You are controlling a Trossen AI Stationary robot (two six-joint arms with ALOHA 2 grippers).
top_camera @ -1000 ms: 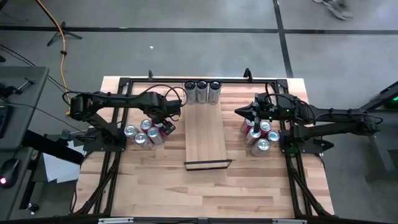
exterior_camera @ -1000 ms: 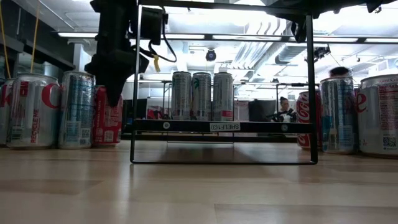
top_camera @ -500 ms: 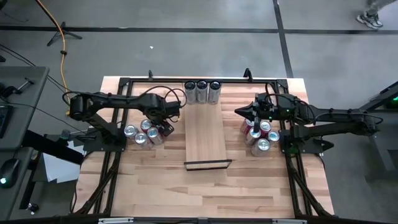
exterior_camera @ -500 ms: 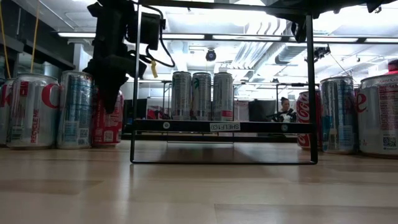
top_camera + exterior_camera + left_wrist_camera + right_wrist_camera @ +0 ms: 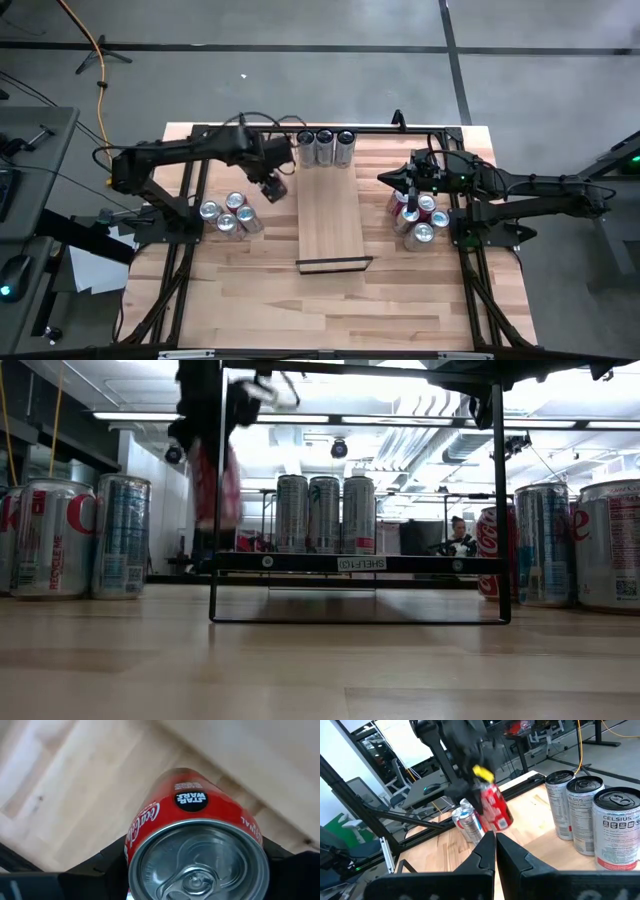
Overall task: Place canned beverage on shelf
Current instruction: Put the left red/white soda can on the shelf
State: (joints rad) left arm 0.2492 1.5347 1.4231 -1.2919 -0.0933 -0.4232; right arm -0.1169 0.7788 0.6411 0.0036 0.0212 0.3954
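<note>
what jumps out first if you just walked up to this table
A red Coca-Cola can hangs in the air, clamped in the left gripper beside the long pale wooden shelf board. Three tall silver cans stand in a row at the shelf's far end. The right gripper waits shut over a can cluster.

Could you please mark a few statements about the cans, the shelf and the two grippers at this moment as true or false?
1. The left gripper holds a red can clear of the table. True.
2. The red can already stands on the shelf. False: it hangs in the air beside the shelf's left edge.
3. Three tall cans stand in a row at the shelf's far end. True.
4. The right gripper is open around a can. False: it is shut and holds nothing, beside the right-hand cans.
5. Only one can remains in the left cluster. False: several silver-topped cans stand there.
</note>
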